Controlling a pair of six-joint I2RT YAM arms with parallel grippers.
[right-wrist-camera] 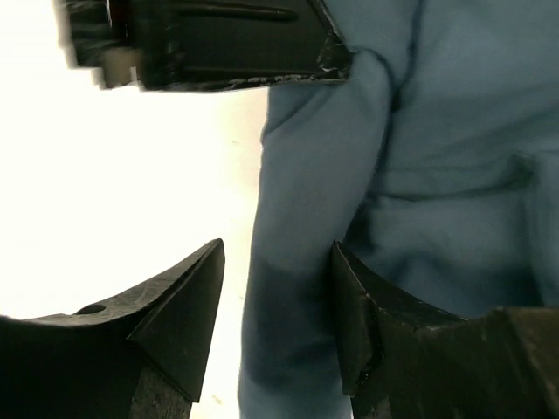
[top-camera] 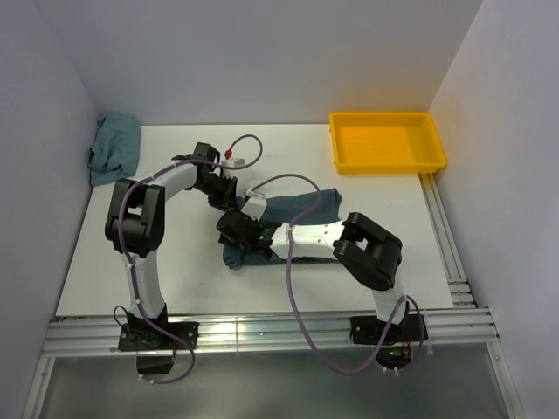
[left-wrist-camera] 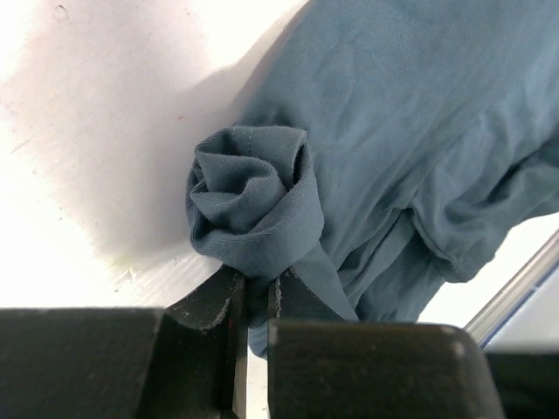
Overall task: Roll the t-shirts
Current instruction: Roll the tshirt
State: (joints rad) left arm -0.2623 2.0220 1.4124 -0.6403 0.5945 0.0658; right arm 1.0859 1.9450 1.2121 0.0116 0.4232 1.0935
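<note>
One slate-blue t-shirt (top-camera: 301, 208) lies across the middle of the white table, half hidden under both arms. In the left wrist view its end is wound into a tight roll (left-wrist-camera: 253, 201). My left gripper (left-wrist-camera: 258, 292) is shut on the fabric just beneath that roll. My right gripper (right-wrist-camera: 275, 262) stands open around a thick fold of the same t-shirt (right-wrist-camera: 297, 288); the cloth touches the right finger (right-wrist-camera: 358, 305) and stays clear of the left one. From above, the left gripper (top-camera: 229, 201) and right gripper (top-camera: 232, 223) meet at the shirt's left end.
A lighter teal cloth heap (top-camera: 113, 148) sits in the back left corner. The yellow tray (top-camera: 432, 153) stands at the back right. Metal rails (top-camera: 441, 236) run along the right and near table edges. Purple cables loop over the shirt.
</note>
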